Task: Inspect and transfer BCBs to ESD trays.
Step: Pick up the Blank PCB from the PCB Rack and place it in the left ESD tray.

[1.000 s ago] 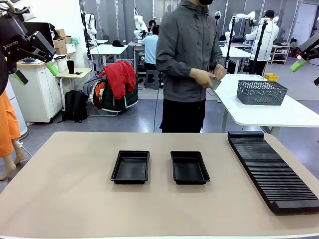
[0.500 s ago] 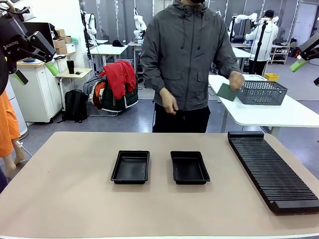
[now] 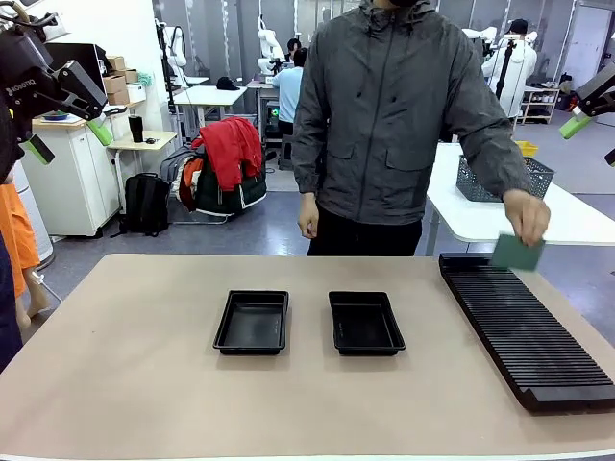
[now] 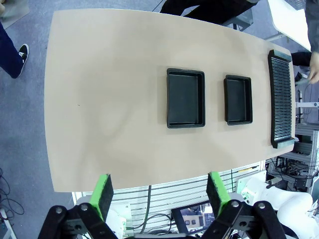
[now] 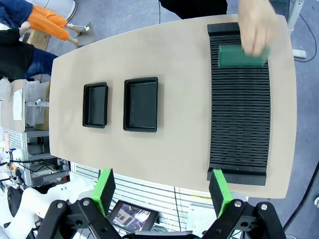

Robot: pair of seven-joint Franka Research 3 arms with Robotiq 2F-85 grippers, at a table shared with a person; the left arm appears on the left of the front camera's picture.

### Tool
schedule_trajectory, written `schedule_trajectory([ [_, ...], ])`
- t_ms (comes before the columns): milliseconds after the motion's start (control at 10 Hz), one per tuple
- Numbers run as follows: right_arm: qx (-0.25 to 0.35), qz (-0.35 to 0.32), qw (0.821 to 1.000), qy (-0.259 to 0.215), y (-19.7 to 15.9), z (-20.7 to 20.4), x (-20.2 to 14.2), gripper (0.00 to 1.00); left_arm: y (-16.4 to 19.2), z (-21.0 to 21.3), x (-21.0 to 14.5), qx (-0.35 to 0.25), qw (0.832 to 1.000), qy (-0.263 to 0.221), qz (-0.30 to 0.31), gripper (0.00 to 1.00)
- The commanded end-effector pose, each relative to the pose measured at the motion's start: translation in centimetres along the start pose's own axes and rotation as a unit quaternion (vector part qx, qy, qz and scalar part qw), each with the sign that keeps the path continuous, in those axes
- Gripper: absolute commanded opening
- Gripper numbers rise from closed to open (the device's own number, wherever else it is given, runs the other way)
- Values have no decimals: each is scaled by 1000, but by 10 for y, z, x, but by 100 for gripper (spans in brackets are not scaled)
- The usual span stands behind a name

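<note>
Left gripper [image 4: 159, 179] and right gripper [image 5: 160, 174] gape wide (both empty); hand [image 3: 527, 216] holds BCB [image 3: 517, 253] over rack [image 3: 528, 331]

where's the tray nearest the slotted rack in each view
Front view: tray just right of centre, rack to its right.
Left wrist view: tray right of centre, beside the rack.
Right wrist view: tray left of centre, rack to its right.
Shared landmark: the rack.
</note>
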State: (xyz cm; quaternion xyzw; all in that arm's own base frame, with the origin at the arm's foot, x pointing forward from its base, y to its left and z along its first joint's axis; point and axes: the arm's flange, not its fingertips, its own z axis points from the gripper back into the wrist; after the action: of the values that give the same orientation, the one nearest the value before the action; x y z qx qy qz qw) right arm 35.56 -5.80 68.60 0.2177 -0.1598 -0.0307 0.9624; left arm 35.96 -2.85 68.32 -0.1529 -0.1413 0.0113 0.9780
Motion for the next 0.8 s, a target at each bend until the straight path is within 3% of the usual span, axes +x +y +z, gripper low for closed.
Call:
schedule_trajectory([
  [0,-1,0,1000,0,0,0,0,100,1,0,1,-1,1000,-2,1,100],
  [700,-1,0,1000,0,0,0,0,100,1,0,1,-1,1000,-2,1,100],
])
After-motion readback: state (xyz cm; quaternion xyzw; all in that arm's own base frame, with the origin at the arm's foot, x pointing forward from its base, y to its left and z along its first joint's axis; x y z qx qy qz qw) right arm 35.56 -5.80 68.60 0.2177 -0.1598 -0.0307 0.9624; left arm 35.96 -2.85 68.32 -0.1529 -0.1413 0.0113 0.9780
